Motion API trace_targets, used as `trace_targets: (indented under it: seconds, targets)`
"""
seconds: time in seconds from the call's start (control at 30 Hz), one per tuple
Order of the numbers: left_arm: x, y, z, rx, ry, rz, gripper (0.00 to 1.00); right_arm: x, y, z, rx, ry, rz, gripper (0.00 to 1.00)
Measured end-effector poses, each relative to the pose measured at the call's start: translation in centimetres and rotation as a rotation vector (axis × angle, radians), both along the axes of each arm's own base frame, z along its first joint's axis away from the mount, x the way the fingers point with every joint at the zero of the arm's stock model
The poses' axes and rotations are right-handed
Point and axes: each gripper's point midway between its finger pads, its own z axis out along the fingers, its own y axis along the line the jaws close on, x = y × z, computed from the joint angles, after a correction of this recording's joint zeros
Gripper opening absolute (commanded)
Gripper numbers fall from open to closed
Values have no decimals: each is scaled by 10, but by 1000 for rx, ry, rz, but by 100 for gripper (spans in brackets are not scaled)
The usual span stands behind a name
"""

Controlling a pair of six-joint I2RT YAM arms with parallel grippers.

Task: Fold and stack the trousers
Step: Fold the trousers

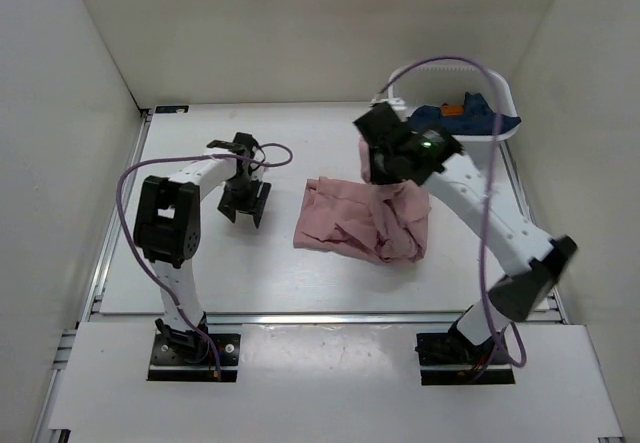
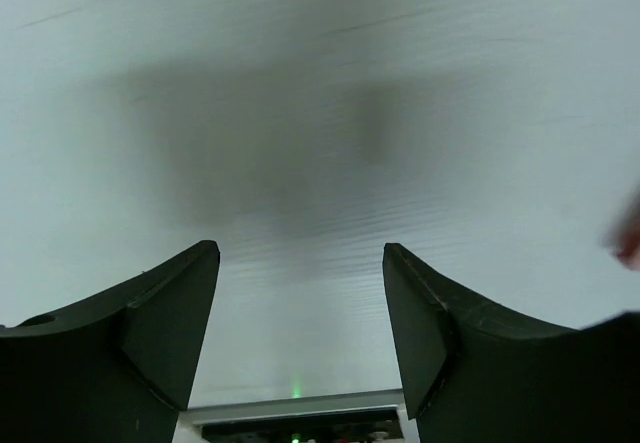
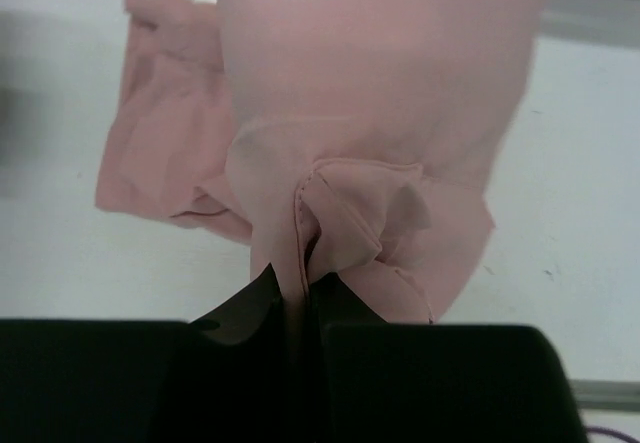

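Note:
The dusty-pink trousers (image 1: 350, 221) lie bunched and wrinkled in the middle of the table. My right gripper (image 1: 378, 175) is shut on a fold of the trousers and holds their right part lifted above the table. In the right wrist view the pink fabric (image 3: 380, 113) hangs from my closed fingers (image 3: 250, 308), with a seam pinched between them. My left gripper (image 1: 244, 203) is open and empty, hovering over bare table left of the trousers. A pink sliver (image 2: 630, 243) shows at the right edge of the left wrist view.
A white basket (image 1: 500, 91) stands at the back right and holds a dark navy-blue garment (image 1: 470, 115) with an orange tag. White walls enclose the table on the left, back and right.

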Motion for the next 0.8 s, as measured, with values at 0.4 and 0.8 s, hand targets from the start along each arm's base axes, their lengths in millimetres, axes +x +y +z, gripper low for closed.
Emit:
trace_targets:
  seconds: [0.4, 0.8]
  targets:
    - [-17, -56, -21, -144, 152, -93, 60, 33, 164, -137, 16, 184, 102, 0]
    - [-20, -52, -22, -190, 208, -31, 67, 32, 214, -127, 156, 139, 150, 79]
